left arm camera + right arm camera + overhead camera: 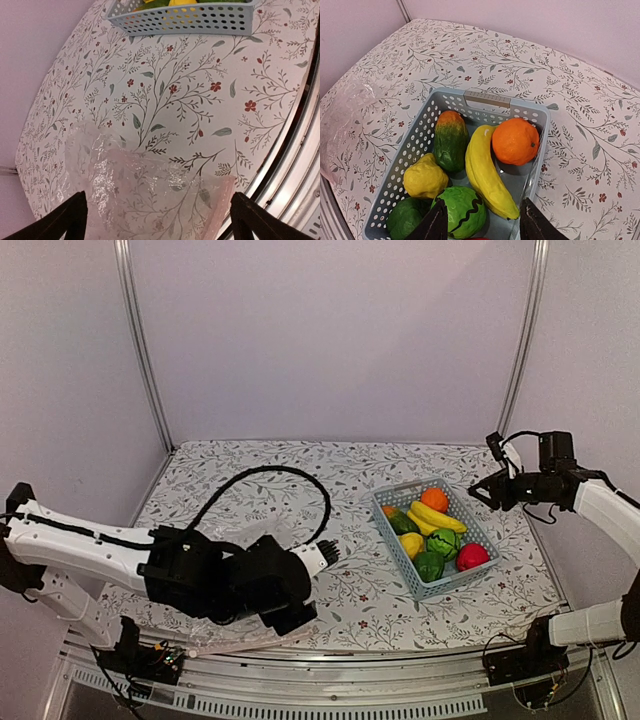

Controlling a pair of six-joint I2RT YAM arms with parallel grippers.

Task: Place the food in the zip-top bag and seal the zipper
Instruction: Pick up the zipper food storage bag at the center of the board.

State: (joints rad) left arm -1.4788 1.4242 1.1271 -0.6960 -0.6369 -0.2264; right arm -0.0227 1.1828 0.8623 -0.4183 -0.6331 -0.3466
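Observation:
The food lies in a light-blue basket (390,502): orange (434,499), banana (437,517), watermelon (443,541), red apple (472,556), lemon (411,544), green pepper (428,565) and a green-orange piece (400,520). My right gripper (482,490) hovers open at the right side of the basket, touching nothing. The clear zip-top bag (150,195) lies flat and empty near the table's front left. Its pale pink zipper (224,207) runs along the front edge. My left gripper (160,227) is open, well above the table.
A black cable (300,480) loops over the table behind the left arm. The metal rail (295,165) of the table's front edge runs just beside the zipper. The basket (185,20) stands ahead of the left gripper.

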